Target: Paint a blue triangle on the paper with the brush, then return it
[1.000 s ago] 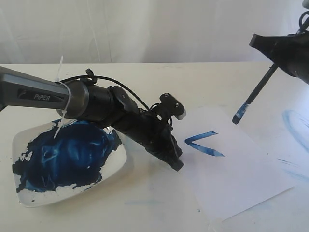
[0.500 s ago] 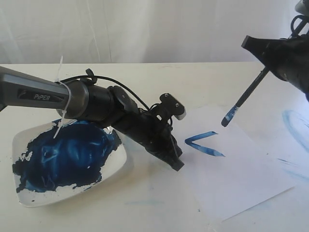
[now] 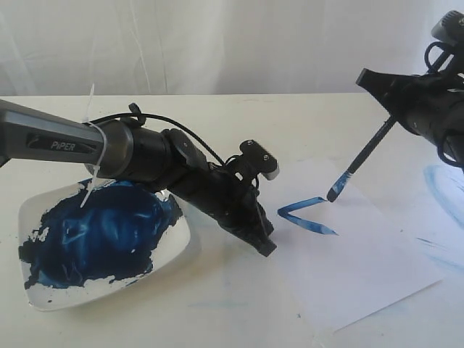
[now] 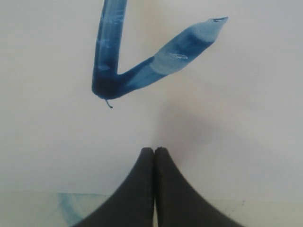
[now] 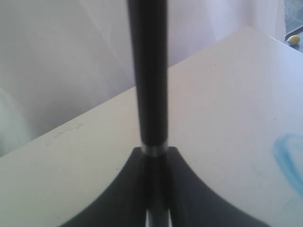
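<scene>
The white paper (image 3: 362,268) lies on the table right of centre. On it the blue triangle (image 3: 301,216) shows as two streaky strokes meeting in a V (image 4: 142,75). My left gripper (image 3: 264,243) is shut with nothing in it, tips down on the paper's near-left edge (image 4: 154,150). My right gripper (image 3: 388,105) hangs at the upper right, shut on the black-handled brush (image 3: 366,156). The brush's blue bristles (image 3: 333,193) sit at the far end of the V's upper stroke. In the right wrist view the handle (image 5: 147,71) rises from between the fingers (image 5: 154,151).
A white dish (image 3: 185,239) smeared with dark blue paint sits under the left arm at the left. Pale blue curved smears (image 3: 442,185) mark the table right of the paper, and they also show in the right wrist view (image 5: 289,161). A white curtain backs the table.
My right gripper has moved left and down with the brush, bringing the bristles from above the paper's right part to the end of the upper stroke. The left arm has not moved.
</scene>
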### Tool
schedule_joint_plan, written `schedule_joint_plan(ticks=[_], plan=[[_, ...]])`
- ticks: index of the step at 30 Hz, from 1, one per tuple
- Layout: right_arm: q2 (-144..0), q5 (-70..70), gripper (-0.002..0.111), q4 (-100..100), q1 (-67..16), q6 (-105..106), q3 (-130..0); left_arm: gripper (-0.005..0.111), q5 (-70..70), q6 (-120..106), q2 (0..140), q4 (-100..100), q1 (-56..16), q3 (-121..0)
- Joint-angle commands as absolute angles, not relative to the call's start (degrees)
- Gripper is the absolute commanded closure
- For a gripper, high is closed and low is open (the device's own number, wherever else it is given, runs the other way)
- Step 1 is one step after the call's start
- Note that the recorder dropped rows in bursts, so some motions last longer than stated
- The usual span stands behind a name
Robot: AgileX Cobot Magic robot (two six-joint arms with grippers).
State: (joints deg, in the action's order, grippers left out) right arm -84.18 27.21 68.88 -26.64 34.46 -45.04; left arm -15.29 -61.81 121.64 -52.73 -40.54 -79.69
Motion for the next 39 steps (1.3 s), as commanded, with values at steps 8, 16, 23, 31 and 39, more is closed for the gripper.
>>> schedule_joint_plan(ticks=[8,16,23,31,39], plan=[[-84.8,27.9,0.108,68.4,-26.8,29.7,-45.5,0.107,-15.9,-61.9,121.3,-53.5,-40.7,-79.6],[-84.9,28.8,0.108,68.4,-26.8,29.7,-45.5,0.107,-15.9,-61.9,121.3,-53.5,-40.7,-79.6],[-85.4,27.1,0.108,69.3,-26.8,30.2,-45.5,0.107,-15.9,-61.9,121.3,-53.5,-40.7,-79.6],[-85.2,27.5,0.108,80.1,-26.8,39.9,-45.5,0.107,-15.9,-61.9,121.3,-53.5,-40.7,-79.6],[-82.1,28.3,0.108,85.1,-26.8,45.8,-45.5,0.107,-15.9,-61.9,121.3,-53.5,-40.7,-79.6]])
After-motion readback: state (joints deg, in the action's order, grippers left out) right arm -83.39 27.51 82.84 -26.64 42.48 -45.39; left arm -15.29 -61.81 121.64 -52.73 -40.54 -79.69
